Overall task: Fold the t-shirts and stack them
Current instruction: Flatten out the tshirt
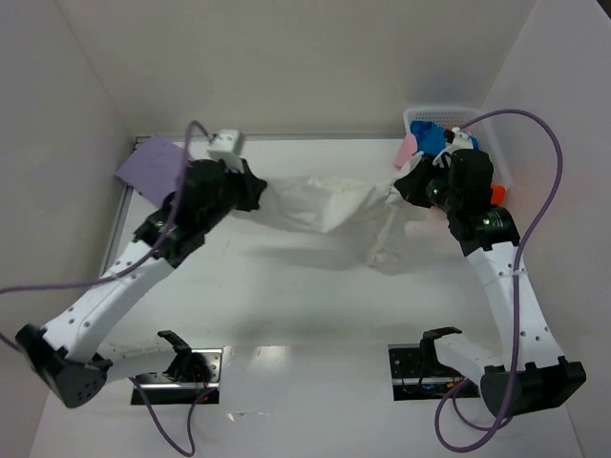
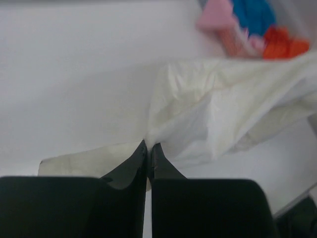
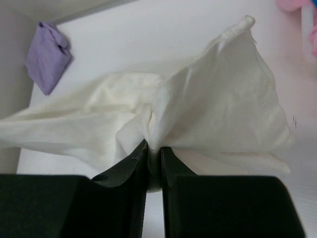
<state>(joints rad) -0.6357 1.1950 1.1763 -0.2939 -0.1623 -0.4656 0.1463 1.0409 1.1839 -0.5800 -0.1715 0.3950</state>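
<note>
Table (image 1: 305,315): white surface seen from above; both arm bases are bolted at its six o'clock edge.
Off-white t-shirt (image 1: 320,205): stretched over the table's far half from eleven o'clock to one o'clock, bunched at each end where it is gripped. The middle sags in folds, and a loose flap is draped down toward five o'clock near the right end.
Left arm (image 1: 115,286): reached from seven o'clock up toward ten o'clock.
Right arm (image 1: 506,286): reached from five o'clock up toward two o'clock.
White mesh basket (image 1: 430,116): set at one o'clock in the table's far corner, partly hidden by the right arm.
Lavender shirt (image 1: 148,167): laid folded at ten o'clock by the far left corner, apart from the off-white cloth.
Blue shirt (image 1: 431,138): heaped in the basket.
Pale pink shirt (image 1: 408,150): hung over the basket's nine o'clock rim.
Orange-red shirt (image 1: 496,193): only a small patch is seen, beside the right wrist at three o'clock.
Left gripper (image 2: 148,148): jaws pinched together on the shirt's left end.
Right gripper (image 3: 153,148): jaws narrowed onto a gathered wad of the shirt's right end.
</note>
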